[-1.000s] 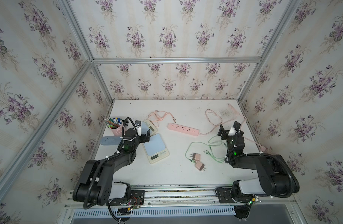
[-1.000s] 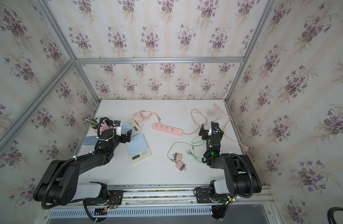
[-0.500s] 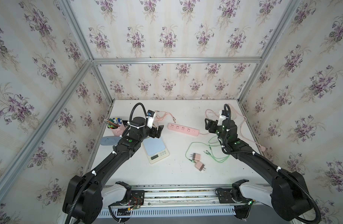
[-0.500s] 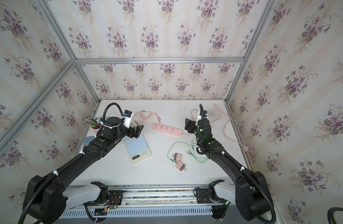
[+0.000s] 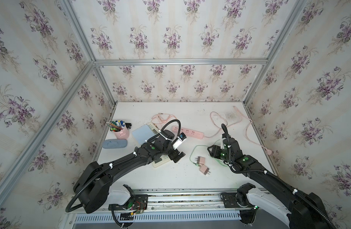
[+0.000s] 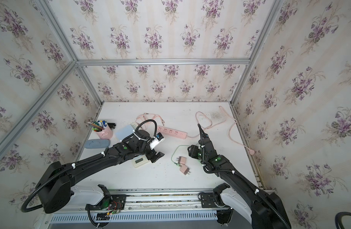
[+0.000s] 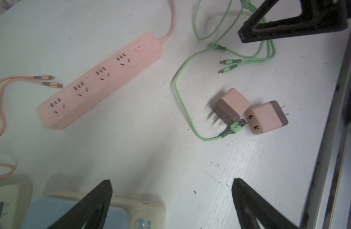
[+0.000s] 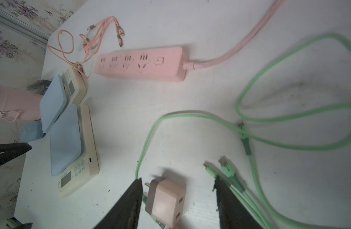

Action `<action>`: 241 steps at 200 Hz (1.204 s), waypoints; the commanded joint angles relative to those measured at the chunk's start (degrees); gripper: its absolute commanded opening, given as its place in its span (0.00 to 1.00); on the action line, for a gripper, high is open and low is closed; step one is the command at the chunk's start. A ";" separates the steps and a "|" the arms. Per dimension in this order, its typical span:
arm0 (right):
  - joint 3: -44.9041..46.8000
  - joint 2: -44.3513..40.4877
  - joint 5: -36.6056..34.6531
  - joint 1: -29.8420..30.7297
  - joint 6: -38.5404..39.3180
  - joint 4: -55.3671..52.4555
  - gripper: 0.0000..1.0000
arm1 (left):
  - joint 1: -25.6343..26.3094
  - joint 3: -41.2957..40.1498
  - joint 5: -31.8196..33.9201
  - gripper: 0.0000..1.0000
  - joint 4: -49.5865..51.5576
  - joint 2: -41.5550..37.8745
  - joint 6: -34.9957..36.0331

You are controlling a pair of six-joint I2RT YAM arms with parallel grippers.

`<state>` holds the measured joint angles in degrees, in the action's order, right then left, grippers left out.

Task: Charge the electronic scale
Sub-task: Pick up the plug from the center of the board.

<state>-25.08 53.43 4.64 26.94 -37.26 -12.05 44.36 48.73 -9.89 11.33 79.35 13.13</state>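
Scene: two black robot arms lean in over a white surface [image 5: 170,178] strewn with charging gear.
Left claw [image 7: 170,183]: jaws wide apart and holding nothing, poised just above the right-hand edge of the electronic scale [image 8: 71,150].
Electronic scale: it lies flat, left of centre, with its blue platform up and its display toward the near edge. A small port shows on its right side. In both top views the left arm [image 5: 121,164] covers most of it.
Second scale [image 5: 144,132]: just beyond the first, farther and to the left. In the right wrist view its blue platform overlaps the first scale's far corner.
Right claw [image 8: 177,179]: jaws apart, clamped on nothing, low over the surface right of centre. One of the pink adapters [image 7: 232,105] shows between its fingers in the right wrist view; whether they touch cannot be told.
Pink adapters: two, lying just beside each other between the two claws.
Green cable [image 7: 235,126]: its USB plug lies on the surface against the adapters, not inserted in either. Its small connectors fan out near the right claw.
Power strip [image 5: 187,132]: pink, beyond centre, with its cord trailing right.
Far left: a pink pen cup [image 5: 122,131], with a blue case [image 5: 114,143] just in front of it.
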 commanded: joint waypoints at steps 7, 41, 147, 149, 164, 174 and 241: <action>1.17 -1.87 -0.81 0.02 -4.27 -3.40 0.56 | 3.89 3.82 -3.31 0.87 0.02 5.85 8.62; -3.83 4.74 -0.04 -2.73 -0.36 -6.78 0.55 | 7.39 11.49 -7.04 0.76 1.06 14.70 15.34; -2.54 7.00 12.75 -10.85 1.54 -3.91 0.54 | 10.79 34.26 -7.16 0.57 19.20 35.76 27.79; -2.41 6.94 12.82 -10.92 1.43 -3.87 0.54 | 10.87 34.31 -7.09 0.57 19.24 35.89 27.93; -1.67 6.62 12.83 -11.03 1.14 -3.33 0.54 | 11.01 34.58 -6.54 0.59 19.52 36.99 28.48; -1.18 6.54 12.84 -11.12 0.88 -2.91 0.54 | 11.01 35.04 -5.82 0.59 19.75 37.98 28.62; -0.67 8.14 15.04 -12.36 0.35 -0.97 0.54 | 10.92 36.87 -3.46 0.42 20.63 40.51 27.27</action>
<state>-25.36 61.14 16.95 15.25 -35.73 -16.95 55.16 85.23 -14.13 30.24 120.01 39.68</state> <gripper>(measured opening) 0.540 0.460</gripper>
